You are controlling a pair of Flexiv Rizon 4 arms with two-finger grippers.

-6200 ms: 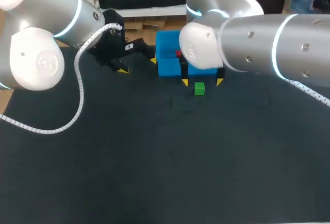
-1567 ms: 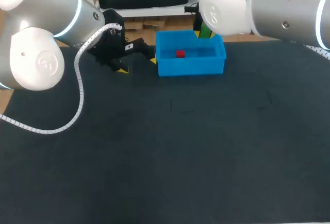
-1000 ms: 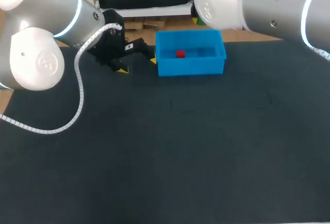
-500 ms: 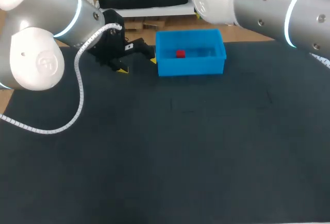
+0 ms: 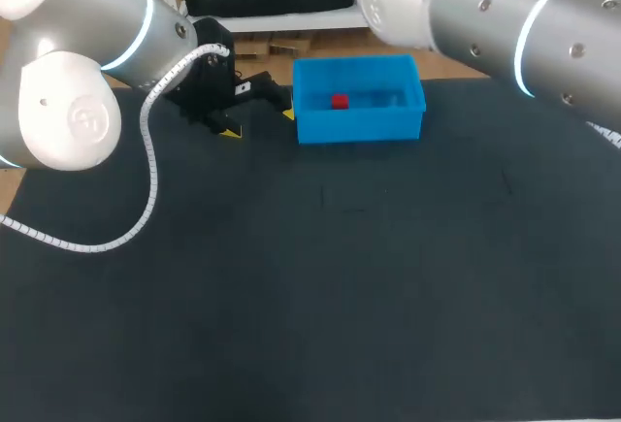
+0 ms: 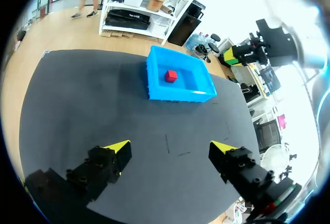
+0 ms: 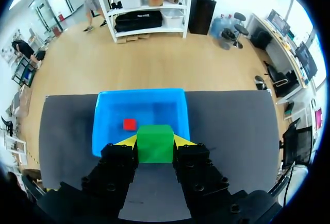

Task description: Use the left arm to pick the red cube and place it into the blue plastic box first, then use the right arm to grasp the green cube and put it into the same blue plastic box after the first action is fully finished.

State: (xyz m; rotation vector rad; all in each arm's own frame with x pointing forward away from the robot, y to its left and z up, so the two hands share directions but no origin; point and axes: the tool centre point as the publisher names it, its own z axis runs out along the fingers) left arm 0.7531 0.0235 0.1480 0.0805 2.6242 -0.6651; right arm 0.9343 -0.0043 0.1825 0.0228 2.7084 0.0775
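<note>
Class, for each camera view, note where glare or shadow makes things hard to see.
Head view: glare whitens the right arm's shell, which hides its jaws. Left wrist view: a bright wash surrounds the small green cube. Right wrist view: even light on the small red cube inside the open blue plastic box.

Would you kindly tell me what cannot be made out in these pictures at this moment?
1. Right wrist view: the green cube and right gripper cover part of the blue box's near wall.
2. Head view: that gripper and cube are hidden, apparently behind the right arm.
3. Left wrist view: the cube's grip is far off, too small to judge.
</note>
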